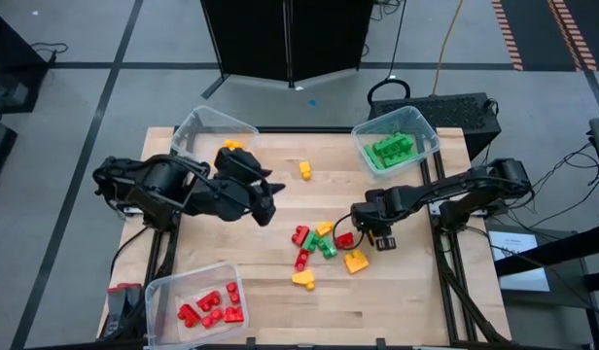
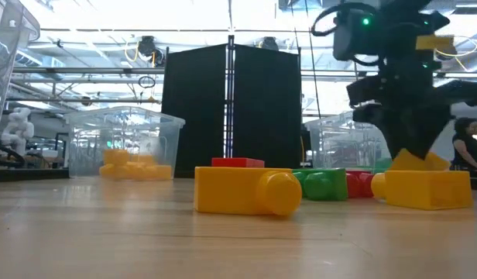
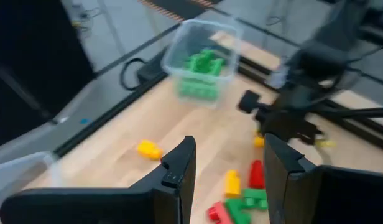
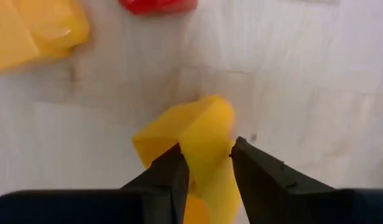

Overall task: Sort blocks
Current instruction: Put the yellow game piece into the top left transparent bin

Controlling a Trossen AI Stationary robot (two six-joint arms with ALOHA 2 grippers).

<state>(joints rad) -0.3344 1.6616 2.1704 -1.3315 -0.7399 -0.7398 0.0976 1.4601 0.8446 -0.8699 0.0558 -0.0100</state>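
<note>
Red, yellow and green blocks [image 1: 324, 245] lie in a loose cluster at the table's middle, and one yellow block [image 1: 305, 170] lies apart toward the far edge. At the cluster's right, my right gripper [image 1: 381, 238] points down and is shut on a small yellow block [image 4: 198, 134]. A larger yellow block [image 1: 356, 261] lies on the table just nearer than it. My left gripper [image 1: 268, 206] hangs high over the table's left half, open [image 3: 229, 162], with nothing between its fingers. My right gripper pinches the yellow block between its two fingers, on two opposite sides [image 4: 207, 149]. The fingers come from above, pointing down. The block sits tilted in the hold [image 2: 418, 161]. The nearer yellow block hides its underside, so whether it is clear of the table cannot be told.
Three clear bins stand on the table: one with yellow blocks at the far left [image 1: 197, 124], one with green blocks at the far right [image 1: 424, 126], one with red blocks at the near left [image 1: 163, 292]. Bare wood lies at the near right.
</note>
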